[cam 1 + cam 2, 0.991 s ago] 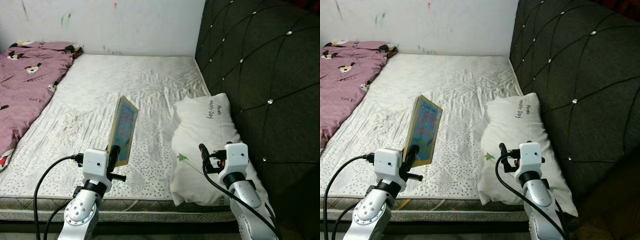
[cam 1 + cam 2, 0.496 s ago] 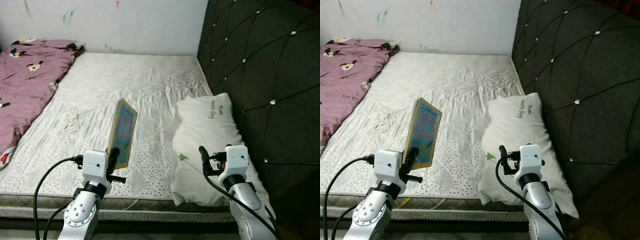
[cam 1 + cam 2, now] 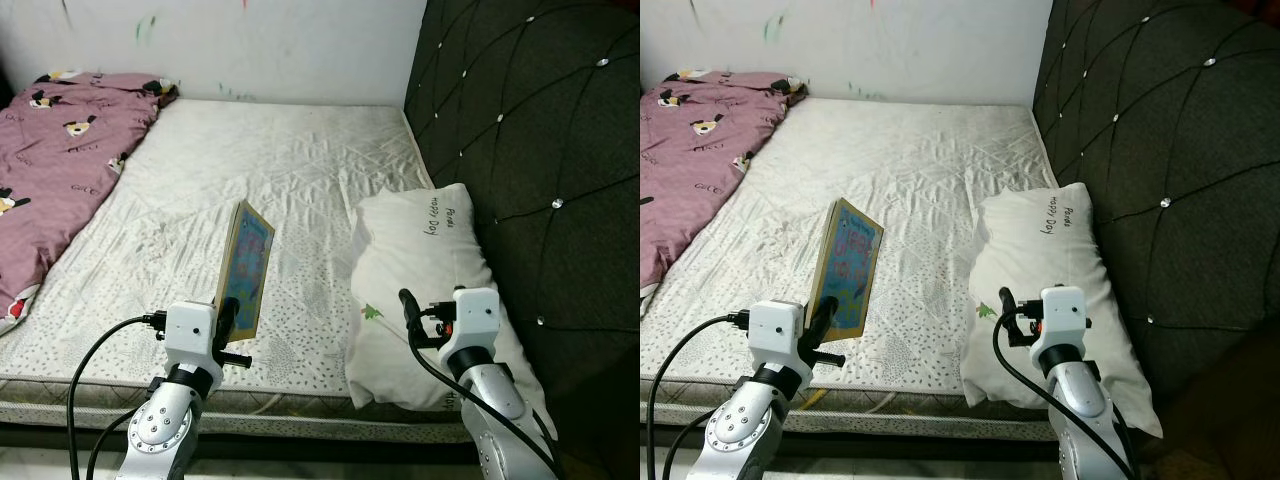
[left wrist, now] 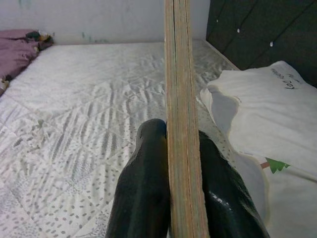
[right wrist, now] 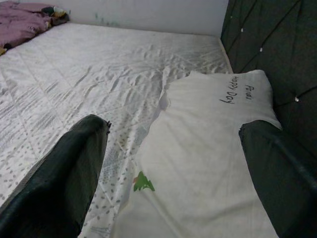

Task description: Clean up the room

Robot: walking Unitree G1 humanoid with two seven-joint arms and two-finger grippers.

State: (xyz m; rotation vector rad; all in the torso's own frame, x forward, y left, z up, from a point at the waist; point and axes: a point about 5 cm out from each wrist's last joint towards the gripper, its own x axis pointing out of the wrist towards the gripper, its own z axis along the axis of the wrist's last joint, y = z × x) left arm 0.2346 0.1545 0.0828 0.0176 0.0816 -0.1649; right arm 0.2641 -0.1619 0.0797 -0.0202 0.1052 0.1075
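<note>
View shifted back from the mattress (image 3: 300,170); my left gripper (image 4: 171,148) still clamps the book (image 3: 246,265) upright over its near edge. Right gripper (image 5: 173,163) gapes wide above the pillow (image 3: 425,260), empty.

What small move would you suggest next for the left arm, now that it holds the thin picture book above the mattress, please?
Probably carry the thin colourful picture book off the white quilted mattress. The left gripper is shut on the book's lower edge and holds it upright above the mattress; the right gripper hangs open over the white pillow.
</note>
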